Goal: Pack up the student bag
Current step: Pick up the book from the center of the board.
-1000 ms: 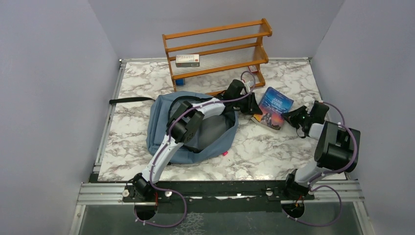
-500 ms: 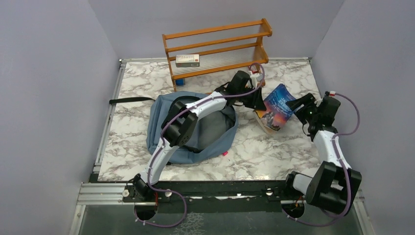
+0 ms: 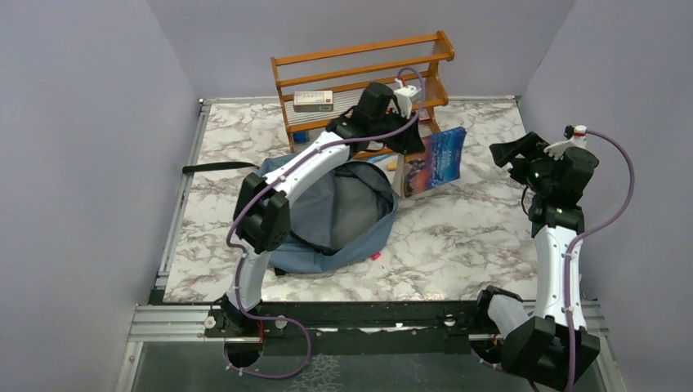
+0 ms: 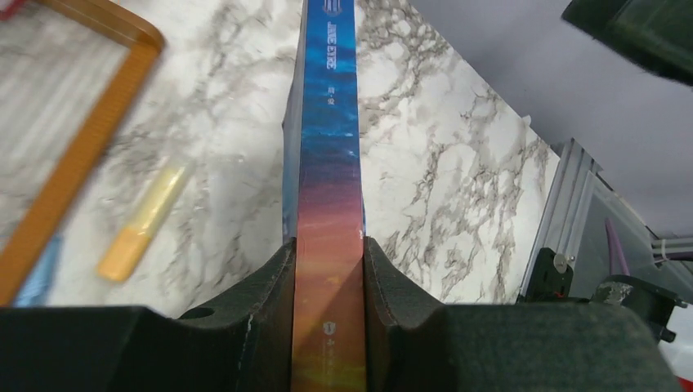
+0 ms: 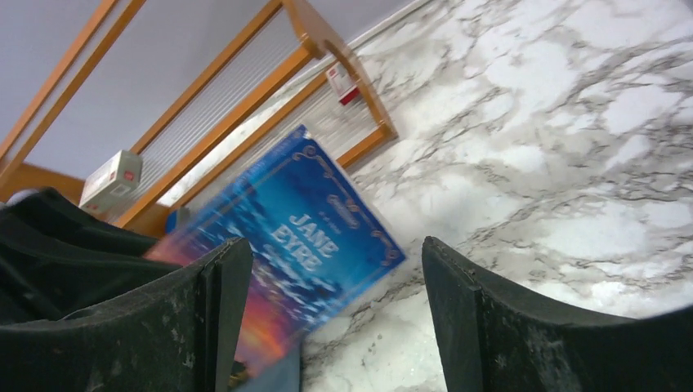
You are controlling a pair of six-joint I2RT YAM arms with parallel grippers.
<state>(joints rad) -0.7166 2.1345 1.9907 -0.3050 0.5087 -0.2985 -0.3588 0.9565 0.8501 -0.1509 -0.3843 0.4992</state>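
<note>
The marble table (image 3: 458,245) carries the open blue backpack (image 3: 315,260) left of its centre. A wooden rack (image 3: 359,61) stands at the far edge. The left gripper (image 4: 327,269) is clamped on a book (image 3: 429,161) held upright just right of the backpack. The right gripper (image 5: 327,269) hovers near the right edge, jaws wide apart.

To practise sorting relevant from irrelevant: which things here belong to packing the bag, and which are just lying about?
Job: student bag, blue book, left hand gripping it.
Lying about: wooden rack, small box on it, yellow stick.
</note>
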